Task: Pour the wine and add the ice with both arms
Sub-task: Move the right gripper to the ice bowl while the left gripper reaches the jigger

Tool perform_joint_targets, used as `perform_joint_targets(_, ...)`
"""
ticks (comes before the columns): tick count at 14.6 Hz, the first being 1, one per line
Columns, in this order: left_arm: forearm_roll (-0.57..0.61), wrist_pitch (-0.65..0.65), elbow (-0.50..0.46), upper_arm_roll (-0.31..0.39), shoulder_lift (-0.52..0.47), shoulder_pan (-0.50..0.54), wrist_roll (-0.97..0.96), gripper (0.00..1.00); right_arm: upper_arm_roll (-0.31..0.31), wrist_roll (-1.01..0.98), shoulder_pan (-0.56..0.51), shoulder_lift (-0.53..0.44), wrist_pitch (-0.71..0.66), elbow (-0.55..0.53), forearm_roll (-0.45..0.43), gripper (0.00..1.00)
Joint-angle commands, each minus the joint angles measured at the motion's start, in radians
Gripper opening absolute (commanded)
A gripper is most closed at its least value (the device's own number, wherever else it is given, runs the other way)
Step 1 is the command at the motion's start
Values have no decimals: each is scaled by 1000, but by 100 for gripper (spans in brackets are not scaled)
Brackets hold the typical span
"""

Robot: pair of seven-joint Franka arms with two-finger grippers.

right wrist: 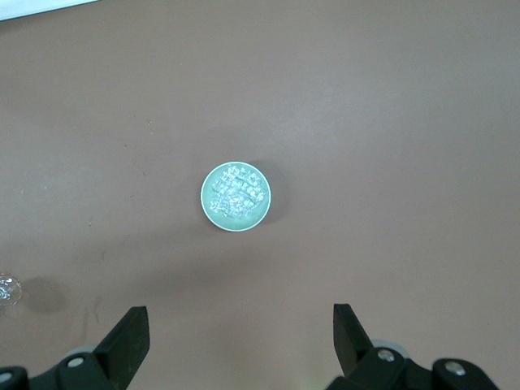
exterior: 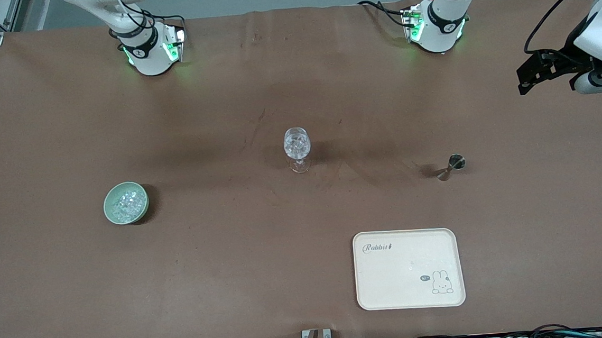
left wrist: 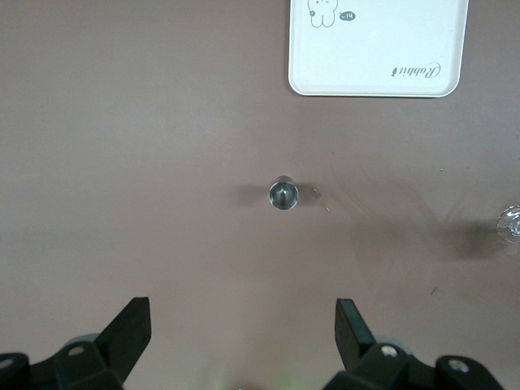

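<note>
Starting at the lower edge of the front view, we see a cream tray (exterior: pixel 410 288) with a rabbit drawing, lower right of centre, lying flat on the brown table (exterior: pixel 234 279); only part of it shows in the left wrist view, cut off by the frame edge. Higher up in the frame, at middle left, sits the pale green bowl (exterior: pixel 126 203) holding the ice (exterior: pixel 125 204), a heap of small clear chunks that we cannot count. At about the same height toward the right stands a small metal jigger (exterior: pixel 451 166); whether it holds anything we cannot tell. Near the centre of the front view stands the clear stemmed glass (exterior: pixel 297 149), upright, with glinting contents we cannot identify.

The left gripper (left wrist: pixel 244 333) hangs over the table above the jigger, its fingers (left wrist: pixel 130 329) spread wide with nothing between them. In the front view the left arm's wrist shows at the right edge, partly cropped. The right gripper (right wrist: pixel 241 335) hangs over the bowl, its fingers (right wrist: pixel 130 333) likewise parted and empty; in the front view only a dark piece at the left edge shows, and we cannot tell what it is.

Both arm bases stand along the top edge of the front view, green lights lit. Nothing stands between either gripper and the thing below it.
</note>
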Motion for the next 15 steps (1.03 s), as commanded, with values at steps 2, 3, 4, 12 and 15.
perform_joint_targets(2, -7, -4, 8, -3, 0, 4, -4, 100, 3, -9, -7, 4, -12, 12, 15, 100)
perform_joint_targets(3, -4, -4, 9, -3, 0, 6, -7, 100, 3, -9, -8, 4, -12, 12, 15, 100)
perform_joint_targets(4, 1, -4, 21, 2, 17, 7, -3, 100, 3, -9, -7, 4, -12, 12, 15, 100)
perform_joint_targets(12, -40, -21, 25, 36, 192, 154, -68, 100, 0, -83, -7, 11, -5, -23, 5, 100)
perform_joint_targets(15, -218, -22, -14, 37, 305, 243, -213, 100, 3, -84, -1, 14, 119, -175, 15, 100)
